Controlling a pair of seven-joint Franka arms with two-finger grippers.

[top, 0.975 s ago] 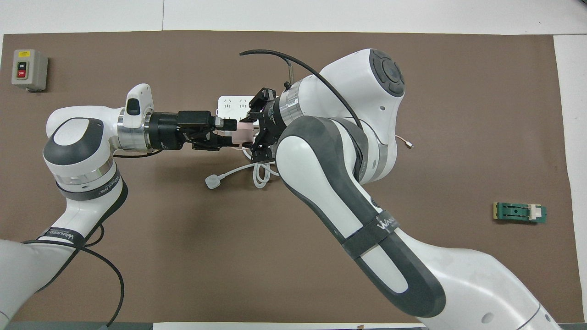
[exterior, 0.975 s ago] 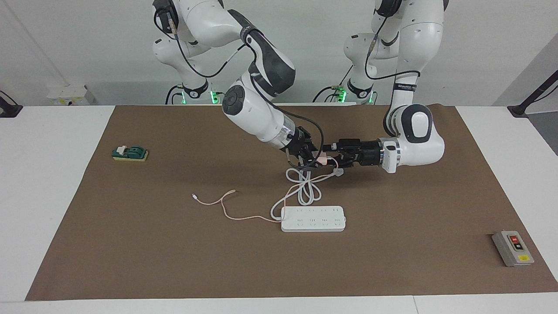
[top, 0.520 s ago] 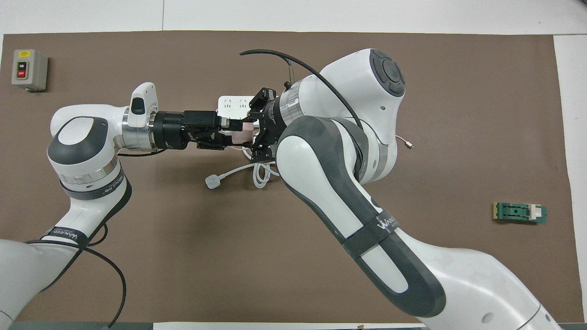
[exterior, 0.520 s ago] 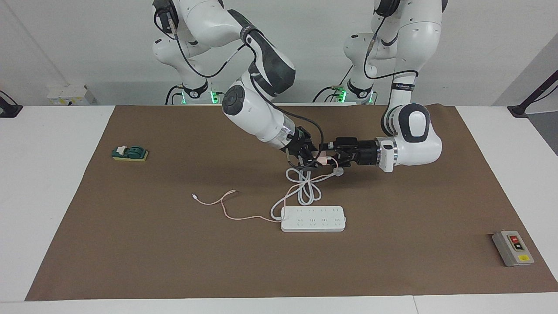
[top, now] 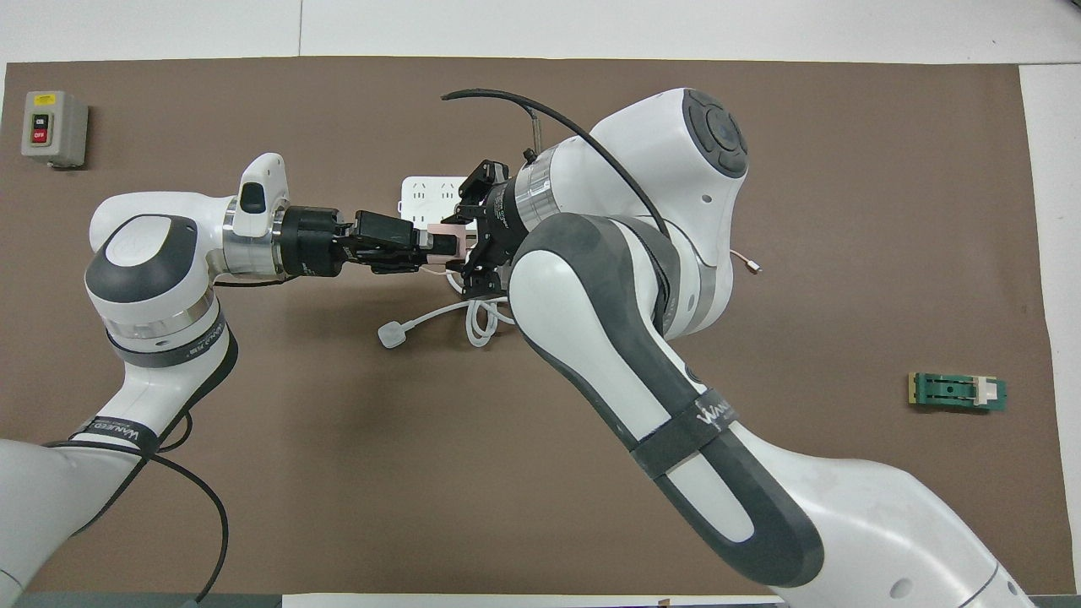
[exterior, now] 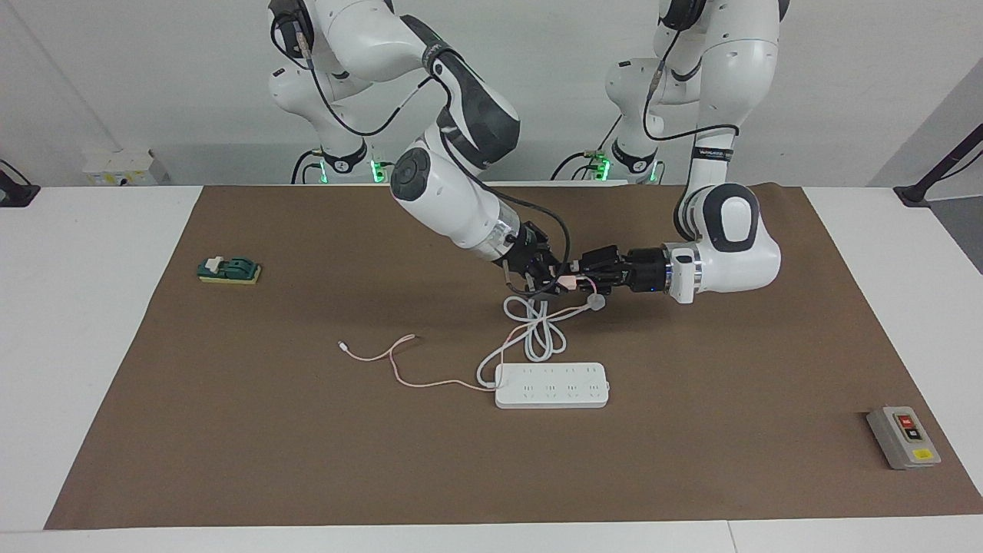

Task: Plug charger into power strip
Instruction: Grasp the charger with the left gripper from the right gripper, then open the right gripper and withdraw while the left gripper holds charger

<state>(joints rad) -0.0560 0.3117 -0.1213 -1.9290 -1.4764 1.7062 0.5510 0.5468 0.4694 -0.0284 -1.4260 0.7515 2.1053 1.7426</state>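
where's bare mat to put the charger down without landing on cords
Bare mat lies between the power strip and the grey button box, and between the green block and the pink cable. It is crowded under both grippers, where the white cord loops and the charger hangs.

Both views are bright and evenly lit, the light coming from overhead and diffuse. Shadows are soft and short: a faint dark patch lies on the brown mat (exterior: 230,430) under the arms near the centre of the facing view, and another spreads at lower left of centre in the overhead view. The white table (exterior: 84,307) at the frame edges is close to washed out. Mild glare sits on the glossy white arm shells. Focus is sharp across each frame, with no motion blur. Straight edges stay nearly straight toward the corners.
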